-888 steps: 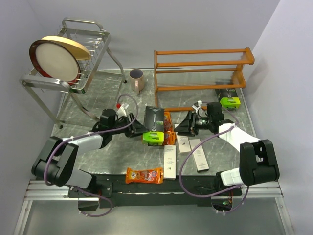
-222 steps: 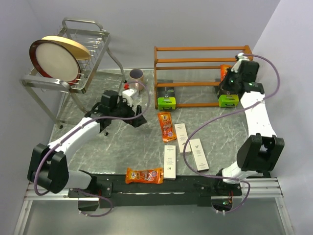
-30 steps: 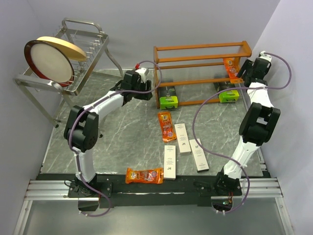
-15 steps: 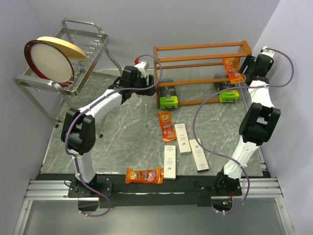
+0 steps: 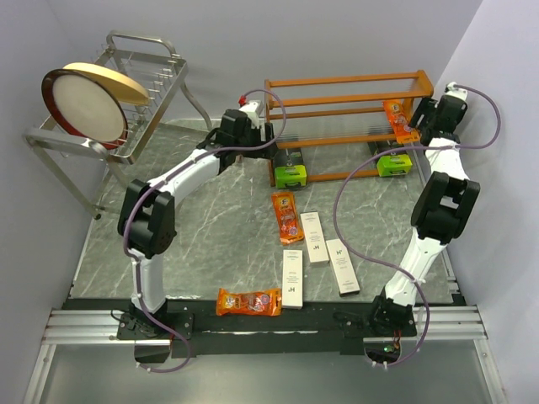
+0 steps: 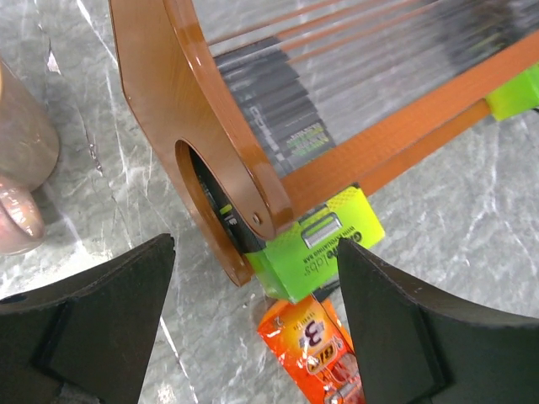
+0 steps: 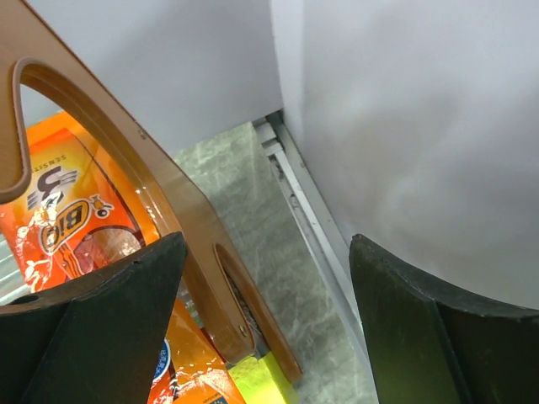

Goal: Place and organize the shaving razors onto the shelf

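Wire rack (image 5: 160,80): far left, a round plate (image 5: 84,101) leaning in it. Only the top view shows it.
Left gripper (image 6: 253,337): my jaws stand wide apart with nothing between them, just off the shelf's left end panel.
Mug (image 6: 21,168): my wrist view catches it at the left edge, well clear of the shelf. From above my arm hides it.
Shelf (image 5: 345,80): at the back of the marble table (image 5: 210,236), its long rails running left to right.
Left lime-green pack (image 6: 316,252): tucked under the lower front rail just inside the left end panel, green end poking out. Its lettering ends in "Labs".
Loose razors: an orange packet (image 5: 286,215) printed with a "3", three white boxes (image 5: 314,237) each marked "H", and a second orange packet (image 5: 248,301) by the near edge.
Open room: bare marble left of the loose packs.
Shelved orange packet (image 7: 59,219): upright on the shelf at the right end panel. It reads "BIC", "3", "SENSITIVE".
Right lime-green pack (image 5: 394,164): at the shelf's right foot.
Right gripper (image 7: 261,328): my jaws are apart and empty, outside the right end panel, with the wall close beside.
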`<state>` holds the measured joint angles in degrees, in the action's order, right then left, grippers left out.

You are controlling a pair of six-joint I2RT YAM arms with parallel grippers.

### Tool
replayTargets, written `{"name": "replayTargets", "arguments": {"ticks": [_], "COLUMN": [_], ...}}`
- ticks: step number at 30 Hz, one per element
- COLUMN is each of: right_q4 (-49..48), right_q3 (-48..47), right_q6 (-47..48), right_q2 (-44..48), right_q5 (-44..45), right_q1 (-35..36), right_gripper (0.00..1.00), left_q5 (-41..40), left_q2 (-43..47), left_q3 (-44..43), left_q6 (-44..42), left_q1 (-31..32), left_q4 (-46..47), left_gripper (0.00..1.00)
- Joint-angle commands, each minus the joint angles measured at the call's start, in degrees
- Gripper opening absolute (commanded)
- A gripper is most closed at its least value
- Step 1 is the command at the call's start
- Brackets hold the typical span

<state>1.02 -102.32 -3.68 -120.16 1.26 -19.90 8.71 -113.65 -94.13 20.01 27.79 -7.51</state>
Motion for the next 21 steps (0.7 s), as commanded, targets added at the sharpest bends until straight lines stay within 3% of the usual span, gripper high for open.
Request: {"name": "replayTargets", "arguments": {"ticks": [1, 13, 17, 21], "right_q4": [0.21, 0.39, 0.30, 0.65], "right_q3": [-1.57, 3.36, 4.76, 5.47], "right_q6": [-2.99, -10.90, -11.96, -11.26], "right_q2": [-0.78, 2.03, 3.00, 4.84], "right_q5": [-8.88, -27.00, -28.06, -22.62], "right_q1": [-0.40, -0.49, -0.49, -0.75], "right_gripper": [0.86, 0.80, 0.80, 0.80], "left_q5": [-1.86, -0.98, -0.62, -0.80], "left_q2": [-1.84, -2.02, -1.14, -0.26], "left_q3": [-3.61, -4.05, -2.91, -2.03], "left_q6": [1.35, -1.02, -1.29, -1.64], "left_q1": [0.60, 0.69, 0.69, 0.68], "left_q4": [1.88, 2.67, 2.76, 2.94], "left_gripper": [0.84, 0.83, 0.84, 0.84]}}
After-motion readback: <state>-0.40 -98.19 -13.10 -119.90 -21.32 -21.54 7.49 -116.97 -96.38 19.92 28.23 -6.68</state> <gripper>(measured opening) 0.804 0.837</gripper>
